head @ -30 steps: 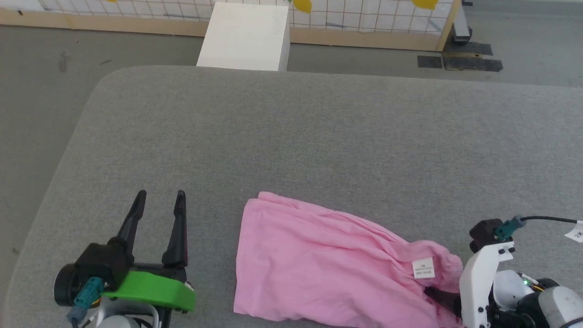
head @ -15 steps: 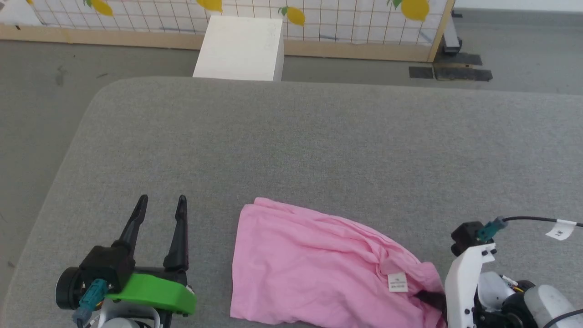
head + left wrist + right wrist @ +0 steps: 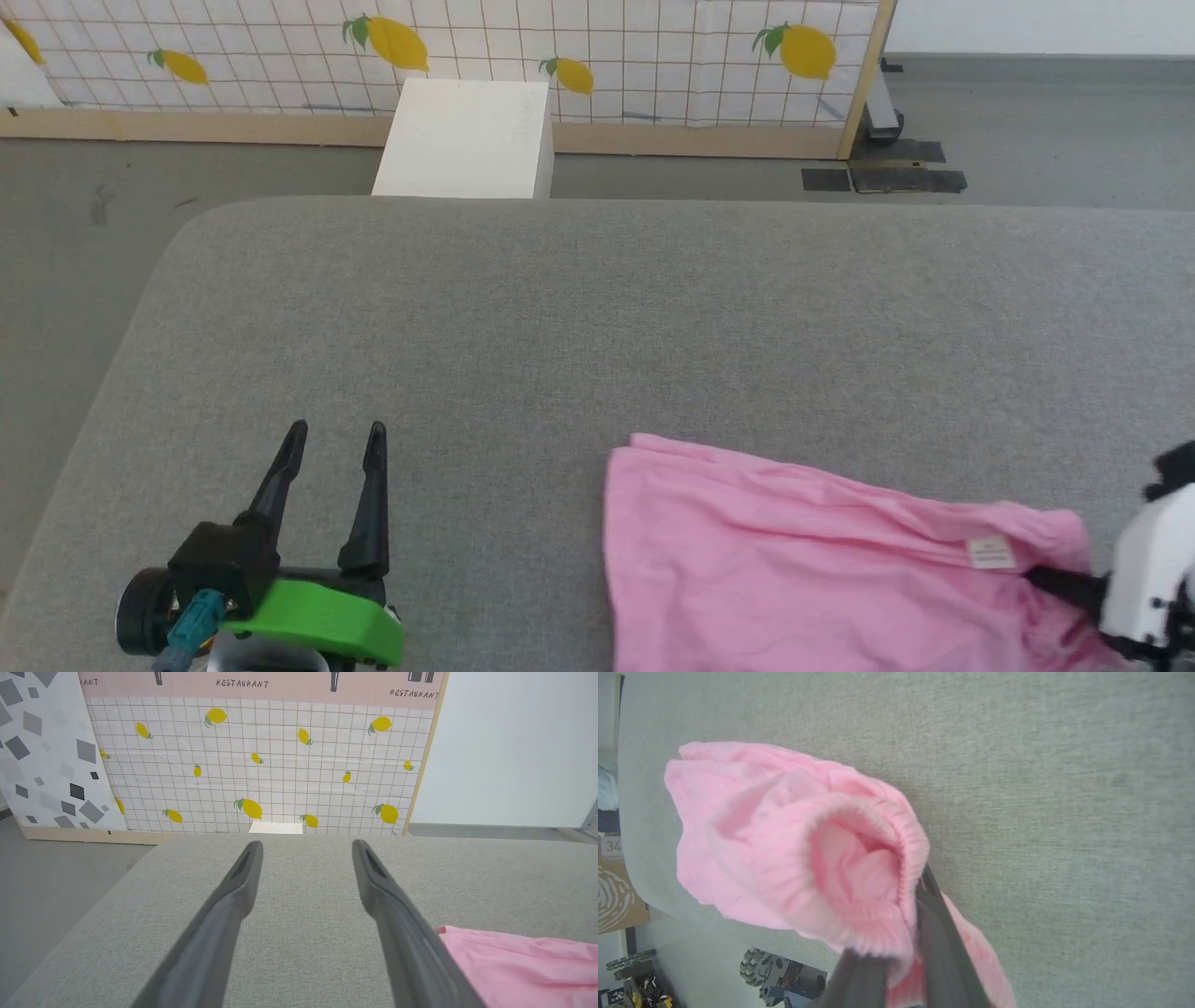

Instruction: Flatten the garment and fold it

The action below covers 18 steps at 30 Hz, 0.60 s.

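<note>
Wrinkled pink garment [image 3: 794, 560] lies near-right on the grey counter [image 3: 597, 308], long axis left-right. Right gripper [image 3: 920, 896] pinches its elastic waistband end. Left gripper [image 3: 336, 431], fingers spread, sits well apart leftward.

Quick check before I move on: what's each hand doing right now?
The left hand is open, holding nothing.
The right hand is closed on the garment, pinching its ribbed edge.
</note>
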{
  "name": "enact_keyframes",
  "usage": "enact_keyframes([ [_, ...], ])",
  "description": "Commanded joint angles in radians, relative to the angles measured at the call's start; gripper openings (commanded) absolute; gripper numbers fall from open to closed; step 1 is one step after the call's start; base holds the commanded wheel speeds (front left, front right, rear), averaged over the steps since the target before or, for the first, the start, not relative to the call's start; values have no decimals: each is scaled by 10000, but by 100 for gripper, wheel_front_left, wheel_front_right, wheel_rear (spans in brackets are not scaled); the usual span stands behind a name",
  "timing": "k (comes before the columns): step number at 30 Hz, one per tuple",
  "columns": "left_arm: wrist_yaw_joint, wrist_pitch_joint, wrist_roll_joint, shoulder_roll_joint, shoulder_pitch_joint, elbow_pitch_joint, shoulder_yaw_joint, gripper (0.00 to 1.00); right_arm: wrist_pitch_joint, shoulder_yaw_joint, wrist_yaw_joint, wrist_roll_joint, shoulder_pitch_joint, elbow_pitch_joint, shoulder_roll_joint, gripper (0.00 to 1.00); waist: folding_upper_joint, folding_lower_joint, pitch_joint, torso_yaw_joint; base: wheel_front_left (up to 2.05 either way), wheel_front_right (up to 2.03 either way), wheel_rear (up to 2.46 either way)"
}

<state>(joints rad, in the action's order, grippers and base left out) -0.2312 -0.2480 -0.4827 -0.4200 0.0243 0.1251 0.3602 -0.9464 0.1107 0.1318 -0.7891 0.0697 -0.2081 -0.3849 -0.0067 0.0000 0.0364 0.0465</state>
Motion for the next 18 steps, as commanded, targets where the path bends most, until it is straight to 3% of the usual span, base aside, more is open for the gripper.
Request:
enact_keyframes([
  [1,-97,1,21,-61,185,17,-10,100,-161,435,-11,-81,-100,-116,-3,0,67,0,-21,-45,0,0,0],
  [7,-134,4,-1,-34,225,-36,43,100,-1126,2085,-11,-164,109,-512,617,0,67,0,-113,-149,0,0,0],
  [14,-138,59,0,5,213,-67,181,100,-2833,3097,-11,-1220,370,-672,2560,0,67,0,-234,-127,0,0,0],
  [18,-143,120,14,2,177,-38,251,100,-3437,3199,-11,-1951,538,-577,3217,0,67,0,-263,-65,0,0,0],
])
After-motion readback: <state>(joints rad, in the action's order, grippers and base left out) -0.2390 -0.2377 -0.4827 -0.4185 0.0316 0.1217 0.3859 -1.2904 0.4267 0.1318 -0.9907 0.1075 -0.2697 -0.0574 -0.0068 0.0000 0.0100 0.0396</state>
